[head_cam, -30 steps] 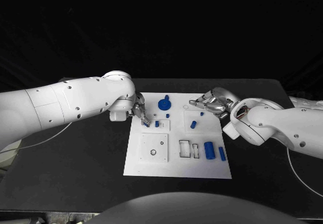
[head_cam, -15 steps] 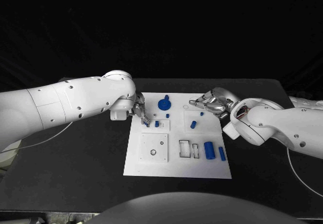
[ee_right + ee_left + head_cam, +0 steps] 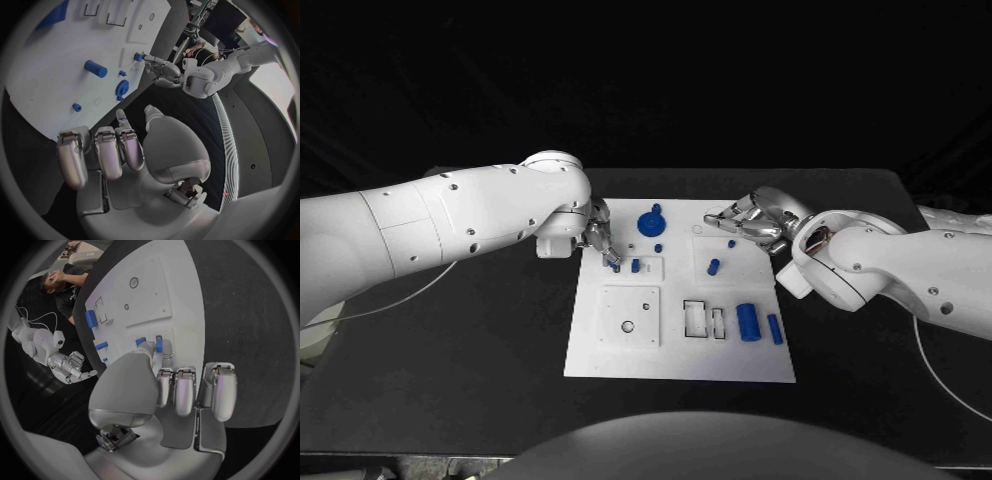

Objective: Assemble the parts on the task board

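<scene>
The left hand (image 3: pixel 600 240), left of centre in the head view, pinched a small blue part (image 3: pixel 615 266) over the task board (image 3: pixel 678 360); seating it looked next, needing careful alignment. The right hand (image 3: pixel 750 222) hovered, holding nothing.

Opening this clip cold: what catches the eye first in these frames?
The white task board in the middle of the black table, dotted with small blue parts, stands out most. At its far left edge the left hand has its fingertips down on a small blue part; whether it grips it is unclear. The right hand hangs over the far right corner, holding nothing, and two blue cylinders lie side by side toward the near right.
</scene>
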